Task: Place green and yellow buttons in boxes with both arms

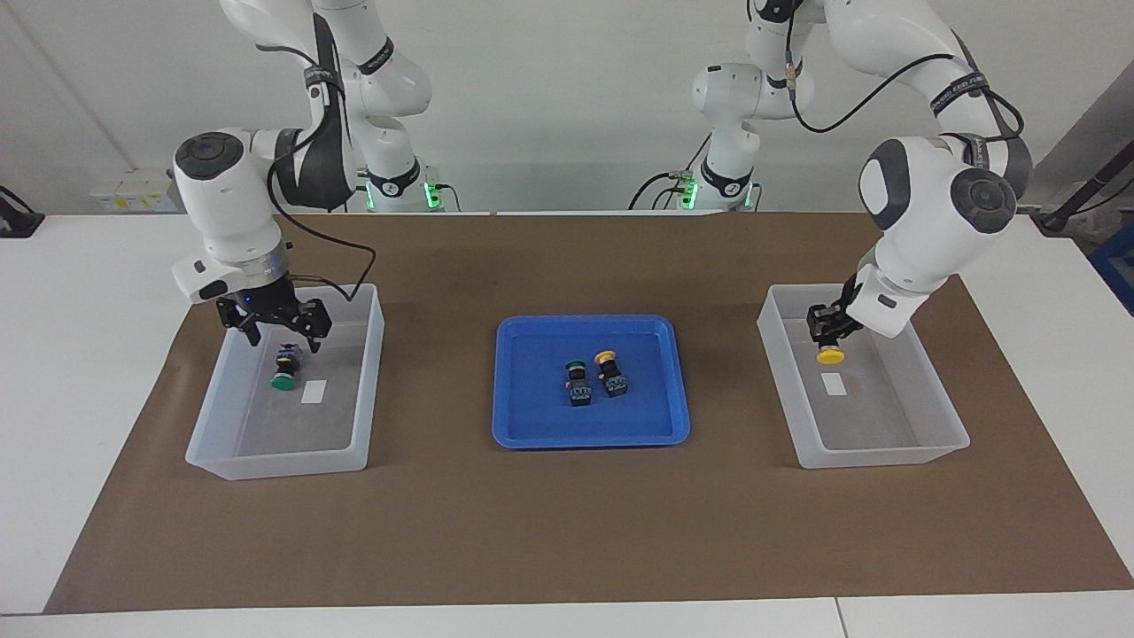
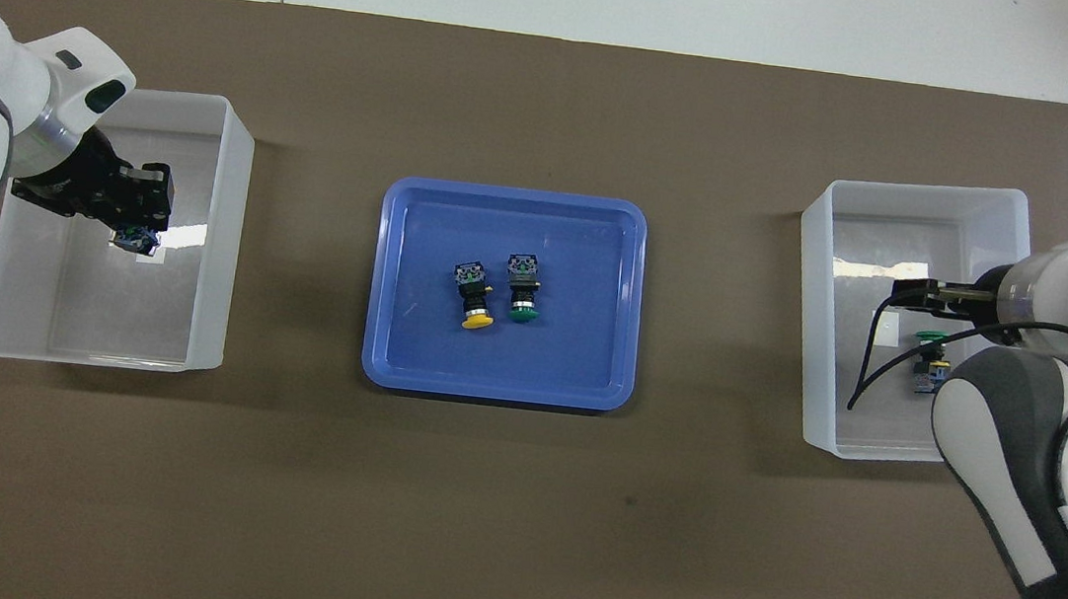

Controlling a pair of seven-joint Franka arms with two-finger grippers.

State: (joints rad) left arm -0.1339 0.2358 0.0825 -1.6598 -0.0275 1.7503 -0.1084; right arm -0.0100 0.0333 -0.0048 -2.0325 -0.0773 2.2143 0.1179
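Table: white, covered by a plain brown mat. Tray: solid blue. Two boxes: translucent white, each with a white label on its floor. Buttons: black bodies; one green cap and one yellow cap in the tray, one green cap in one box, one yellow cap held by the left gripper above the other box. Arms: white with grey-black joint caps. Grippers: black.
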